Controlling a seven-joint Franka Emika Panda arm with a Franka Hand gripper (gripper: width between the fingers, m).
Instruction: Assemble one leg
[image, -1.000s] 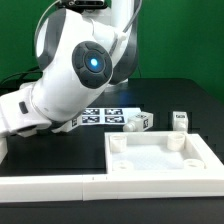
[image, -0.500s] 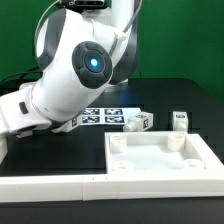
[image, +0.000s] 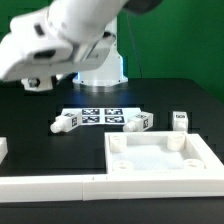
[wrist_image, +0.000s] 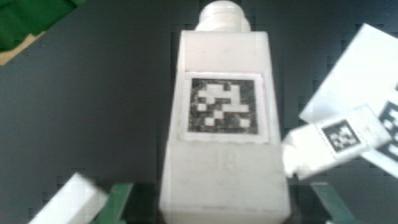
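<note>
In the wrist view my gripper (wrist_image: 214, 205) is shut on a leg (wrist_image: 222, 110), a white block with a black-and-white tag on its face and a round peg at its far end. The green fingers (wrist_image: 125, 205) stand at either side of it. In the exterior view the arm is blurred and raised at the upper left, with the gripper (image: 35, 83) well above the table and the held leg not clearly visible. Three more legs lie on the table (image: 65, 122), (image: 138, 122), (image: 180, 121). One of them shows in the wrist view (wrist_image: 347, 140).
The marker board (image: 100, 115) lies flat behind the loose legs and also shows in the wrist view (wrist_image: 356, 75). The large white square panel (image: 160, 160) with corner holes lies at the front right. A white rail (image: 50, 185) runs along the front edge.
The arm has swung up. It no longer covers the table's left part, so the marker board and the left leg now show.
</note>
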